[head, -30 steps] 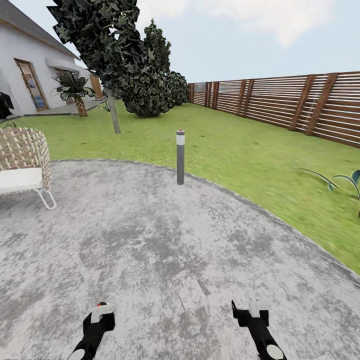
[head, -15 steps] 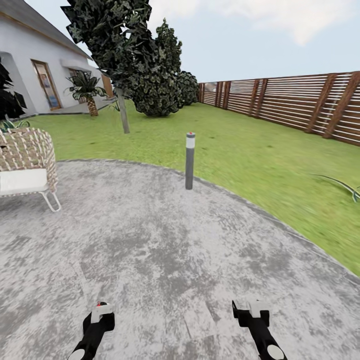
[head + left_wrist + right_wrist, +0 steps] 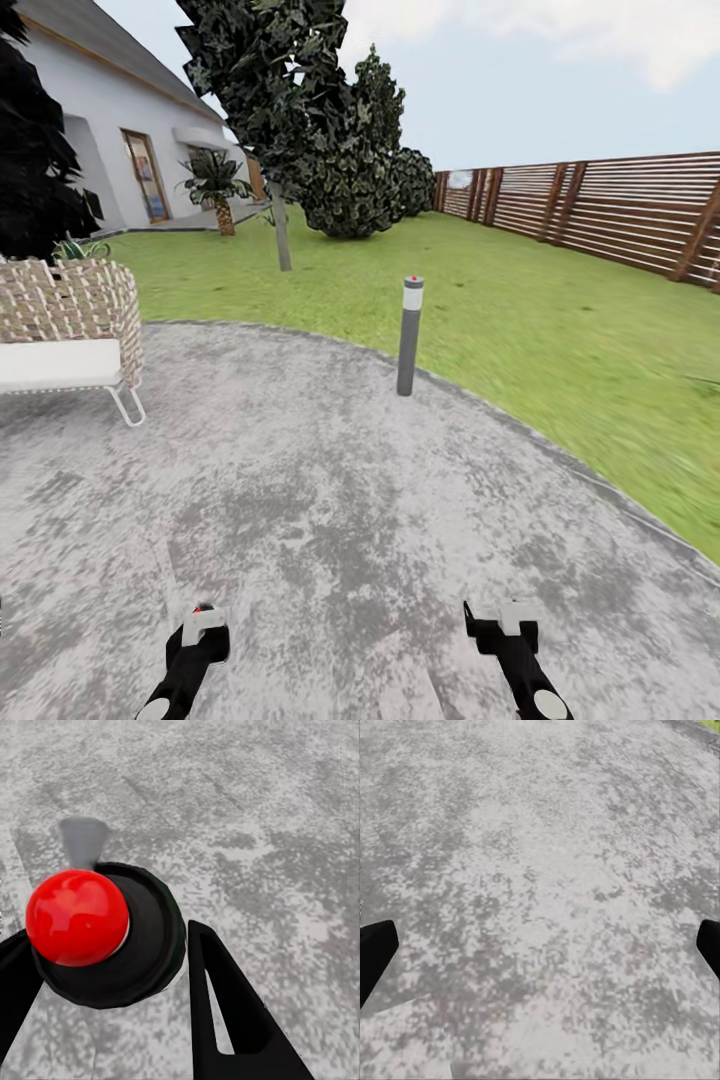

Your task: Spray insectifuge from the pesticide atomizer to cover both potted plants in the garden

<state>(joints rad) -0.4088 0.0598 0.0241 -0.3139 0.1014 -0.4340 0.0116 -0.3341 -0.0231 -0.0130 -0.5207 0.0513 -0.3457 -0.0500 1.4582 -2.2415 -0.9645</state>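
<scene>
The left hand [image 3: 105, 967] grips the atomizer [image 3: 112, 937], red tip up, between its fingers [image 3: 225, 1012]. The right hand [image 3: 540, 952] is spread wide, empty, over the patio [image 3: 330, 500].

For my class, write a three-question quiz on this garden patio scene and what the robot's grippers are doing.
1. True or false: the left gripper is shut on the pesticide atomizer.
2. What stands at the patio edge beside the lawn? A) bollard lamp B) watering can C) bucket
3. Fill in: the right gripper is ____ over bare paving.

Key: 1 true; 2 A; 3 open.
</scene>
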